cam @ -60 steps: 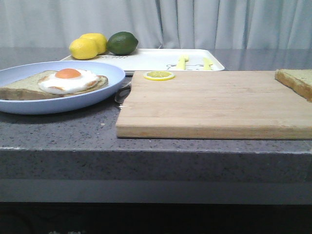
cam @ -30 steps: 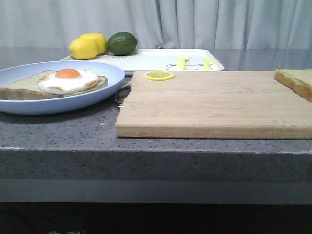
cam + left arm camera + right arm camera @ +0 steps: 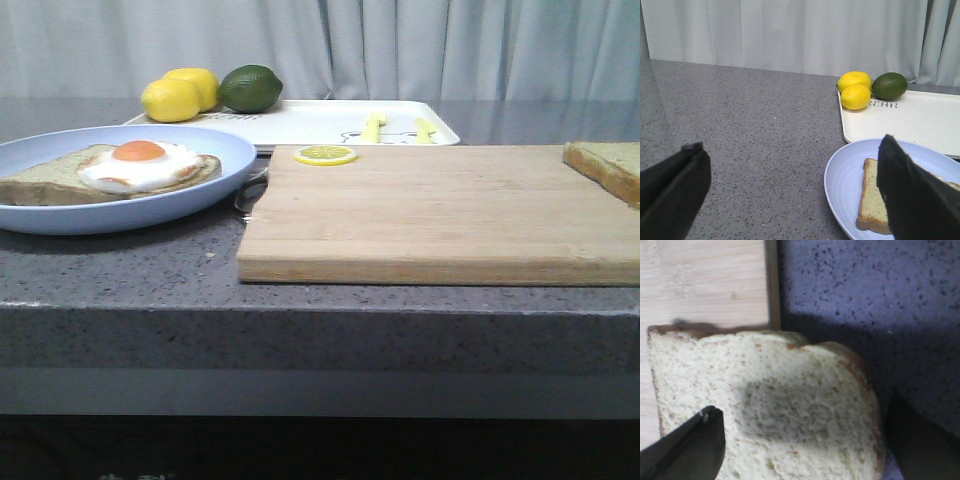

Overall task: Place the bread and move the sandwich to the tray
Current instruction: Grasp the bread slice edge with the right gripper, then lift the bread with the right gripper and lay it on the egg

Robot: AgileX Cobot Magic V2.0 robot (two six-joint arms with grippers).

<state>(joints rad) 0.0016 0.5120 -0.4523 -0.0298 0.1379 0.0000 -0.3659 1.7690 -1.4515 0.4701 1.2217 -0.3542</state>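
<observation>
Directly beneath the right end effector [image 3: 800,450] the bread [image 3: 765,405] is seen, lying at the corner of the cutting board [image 3: 700,285] with one side overhanging the worktop [image 3: 865,300]. The right end effector is spread wide and grasps nothing; one finger is held over the pale face of the slice and the other beyond the crust, above bare worktop. For a sound pick, the overhanging crust is best used: the outer finger can be brought under or against that edge, and the slice pinched gently so it is not crushed.

The left end effector [image 3: 795,200] is likewise released and empty. Just ahead of it, to one side, the blue plate [image 3: 840,175] with the sandwich [image 3: 140,165] is found. Beyond the plate lies the tray [image 3: 920,120], with two lemons [image 3: 855,90] and a lime [image 3: 889,85] at its far left corner.
</observation>
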